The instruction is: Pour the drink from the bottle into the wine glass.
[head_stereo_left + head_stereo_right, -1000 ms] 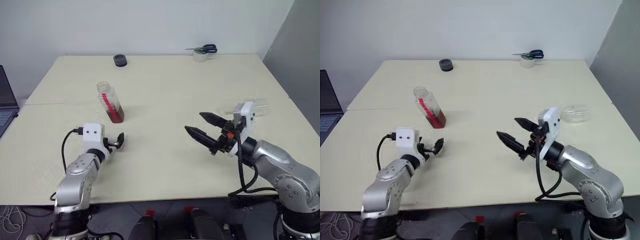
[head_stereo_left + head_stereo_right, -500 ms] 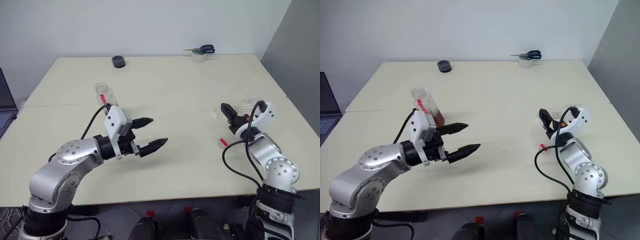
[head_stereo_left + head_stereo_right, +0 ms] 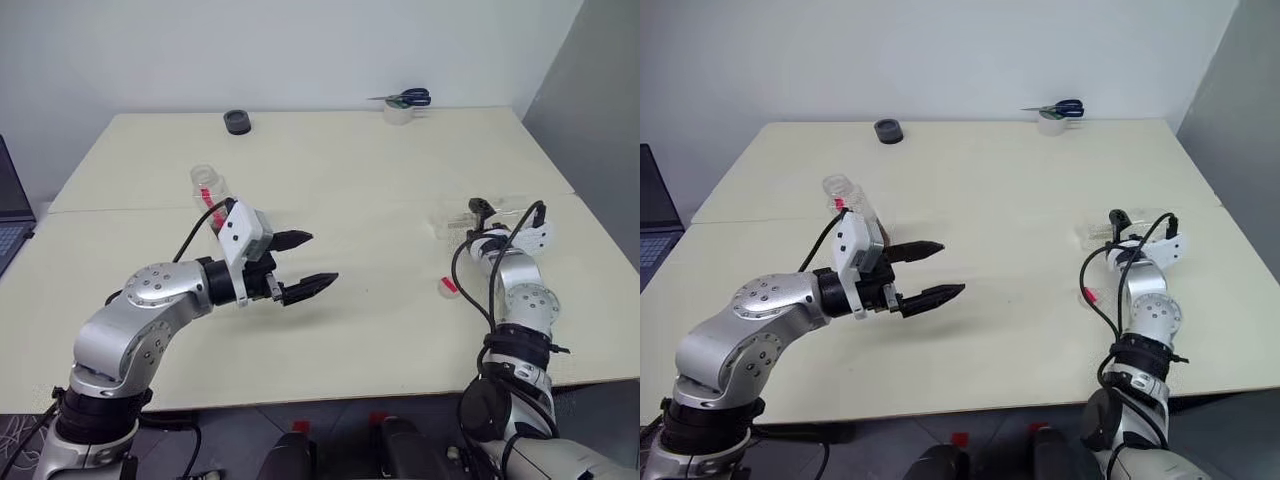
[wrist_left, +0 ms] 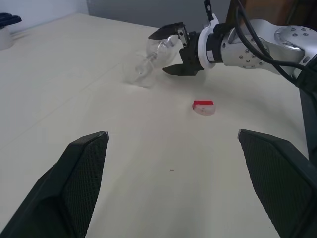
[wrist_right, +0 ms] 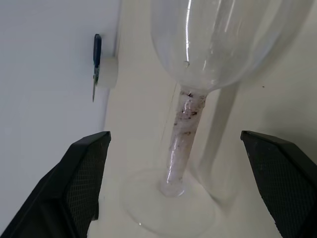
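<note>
Left wrist view: red cap [image 4: 203, 106] beside toppled wine glass [image 4: 148, 62].

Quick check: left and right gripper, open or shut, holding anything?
Left gripper: open, holding nothing.
Right gripper: open around the wine glass lying on its side, not closed on it.

Bottle [image 3: 205, 184] largely hidden behind left gripper's camera housing; wine glass [image 5: 198, 74] bowl cut off in right wrist view

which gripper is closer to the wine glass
Right. The right gripper, open, is right at the wine glass lying on its side; the left gripper, open, hovers far across the table near the bottle.
</note>
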### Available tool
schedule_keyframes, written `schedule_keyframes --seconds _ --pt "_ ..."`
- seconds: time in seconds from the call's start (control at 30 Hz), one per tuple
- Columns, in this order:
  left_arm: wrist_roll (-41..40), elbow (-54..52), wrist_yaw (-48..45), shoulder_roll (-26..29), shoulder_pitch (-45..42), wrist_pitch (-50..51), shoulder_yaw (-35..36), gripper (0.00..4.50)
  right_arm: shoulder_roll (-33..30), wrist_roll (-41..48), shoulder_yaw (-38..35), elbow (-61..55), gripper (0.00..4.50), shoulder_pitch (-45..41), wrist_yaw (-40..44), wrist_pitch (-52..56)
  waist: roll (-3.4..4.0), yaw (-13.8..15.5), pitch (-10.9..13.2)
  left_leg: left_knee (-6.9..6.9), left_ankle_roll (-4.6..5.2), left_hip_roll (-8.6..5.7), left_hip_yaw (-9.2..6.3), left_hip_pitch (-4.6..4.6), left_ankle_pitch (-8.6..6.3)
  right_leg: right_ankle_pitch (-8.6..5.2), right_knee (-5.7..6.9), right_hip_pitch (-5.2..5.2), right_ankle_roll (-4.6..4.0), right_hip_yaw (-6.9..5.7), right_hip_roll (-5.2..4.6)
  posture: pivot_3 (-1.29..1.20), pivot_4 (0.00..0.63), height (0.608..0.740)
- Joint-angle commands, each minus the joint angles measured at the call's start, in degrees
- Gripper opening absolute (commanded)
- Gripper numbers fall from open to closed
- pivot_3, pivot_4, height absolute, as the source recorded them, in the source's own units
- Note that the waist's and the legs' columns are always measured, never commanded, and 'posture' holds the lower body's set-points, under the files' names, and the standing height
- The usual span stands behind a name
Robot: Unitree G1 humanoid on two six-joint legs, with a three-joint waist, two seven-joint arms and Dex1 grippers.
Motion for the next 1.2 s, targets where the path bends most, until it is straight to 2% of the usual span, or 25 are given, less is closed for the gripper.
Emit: schedule_keyframes --seconds 0.03,0.63,0.73,1.03,1.1,1.2 --pt "0.1 -0.7 -0.7 0.5 -1.0 -1.0 0.1 4.47 -1.1 -1.8 0.7 4.1 4.5 -2.5 2.2 -2.8 0.0 -0.1 0.0 0.0 0.04 0.0 -0.01 0.0 -0.02 0.0 0.0 0.0 0.0 -0.01 0.0 0.0 0.15 0.74" --pt "1.1 0.8 -1.7 0.4 -3.1 -1.2 -1.2 4.47 -9.3 -11.4 0.6 40.7 4.5 -17.3 16.6 -15.1 -0.01 -0.9 0.0 0.01 0.13 0.0 0.06 0.02 -0.07 0.0 -0.01 0.06 0.0 0.0 0.01 0.0 0.15 0.74" --pt "1.1 0.5 -1.7 0.4 -2.7 -1.3 -1.2 4.5 -9.8 -12.9 0.8 42.8 3.86 -18.0 18.2 -16.2 -0.02 -0.9 0.0 0.01 0.13 0.0 0.05 0.05 -0.07 0.0 -0.01 0.09 0.0 -0.01 0.01 0.0 0.15 0.74" --pt "1.2 0.1 -1.3 0.3 -1.7 -1.7 -1.2 4.5 -10.7 -20.3 5.1 43.8 0.65 -17.7 19.8 -17.2 -0.01 -0.9 0.0 0.01 0.12 0.02 0.03 0.04 -0.06 0.01 -0.01 0.07 -0.01 0.01 -0.01 0.0 0.15 0.74" --pt "1.1 -0.4 -1.3 0.4 -1.1 -1.9 -1.0 4.5 -10.4 -23.9 8.1 42.7 0.24 -17.2 19.0 -18.4 -0.03 -0.6 0.0 0.02 0.12 0.0 0.0 0.07 -0.06 0.01 -0.01 0.11 -0.01 0.0 -0.01 0.0 0.15 0.74" --pt "2.0 -0.7 -1.8 1.2 0.4 -3.4 -1.0 4.5 -9.1 -29.8 13.9 38.1 0.22 -15.8 19.2 -20.6 -0.03 -0.4 0.0 0.04 0.09 -0.05 -0.06 0.05 -0.05 0.0 -0.04 0.13 0.0 -0.04 -0.01 0.0 0.15 0.74"
